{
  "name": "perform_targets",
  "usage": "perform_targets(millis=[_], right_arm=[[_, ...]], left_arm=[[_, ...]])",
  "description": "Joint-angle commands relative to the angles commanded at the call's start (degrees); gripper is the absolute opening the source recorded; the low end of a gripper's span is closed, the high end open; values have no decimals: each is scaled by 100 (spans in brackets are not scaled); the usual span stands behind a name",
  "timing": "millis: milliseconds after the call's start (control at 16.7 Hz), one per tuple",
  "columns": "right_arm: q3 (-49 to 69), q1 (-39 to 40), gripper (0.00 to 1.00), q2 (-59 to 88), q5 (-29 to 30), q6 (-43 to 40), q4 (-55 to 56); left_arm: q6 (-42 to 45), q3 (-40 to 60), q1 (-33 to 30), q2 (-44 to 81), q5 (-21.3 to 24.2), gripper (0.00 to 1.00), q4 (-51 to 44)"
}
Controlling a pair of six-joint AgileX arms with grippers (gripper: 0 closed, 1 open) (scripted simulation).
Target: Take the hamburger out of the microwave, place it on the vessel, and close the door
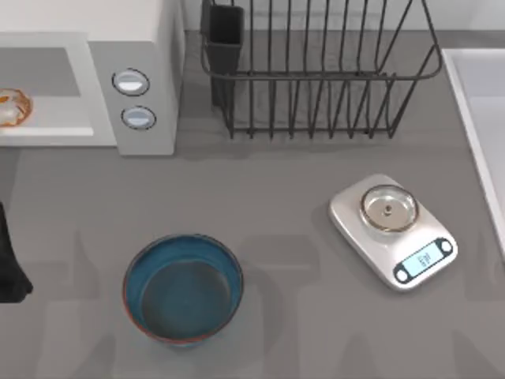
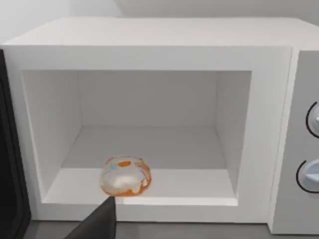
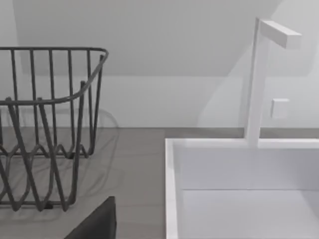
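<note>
The microwave (image 1: 146, 47) stands at the table's back left with its cavity open. Near the front edge of the cavity floor lies the hamburger (image 2: 124, 176), a small cream lump with orange marks; it also sits at the top view's left edge (image 1: 9, 109). The door (image 2: 10, 169) is swung open, seen as a dark panel beside the cavity. A dark part of my left gripper (image 2: 99, 224) hangs just in front of the hamburger, outside the cavity. The vessel (image 1: 183, 289), a blue bowl with a reddish rim, sits empty at the front left.
A silver kitchen scale (image 1: 392, 229) stands right of centre. A dark wire dish rack (image 1: 316, 71) runs along the back. A white sink (image 3: 239, 189) with a tap occupies the right side; my right gripper (image 3: 97, 221) is parked facing it.
</note>
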Motion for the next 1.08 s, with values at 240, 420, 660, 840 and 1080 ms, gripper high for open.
perform_targets(millis=[240, 420, 660, 840, 1080], right_arm=[[0, 0, 100, 0, 0, 0, 0], [0, 0, 100, 0, 0, 0, 0], [0, 0, 100, 0, 0, 0, 0], [0, 0, 100, 0, 0, 0, 0], [0, 0, 100, 0, 0, 0, 0]], left_arm=[[23, 93, 46, 300, 23, 100, 135], [78, 340, 163, 1079, 85, 100, 486], [175, 853, 391, 2687, 224, 100, 1194], [251, 1337, 586, 4132, 362, 100, 1839], [347, 2071, 832, 6213, 558, 100, 2773]])
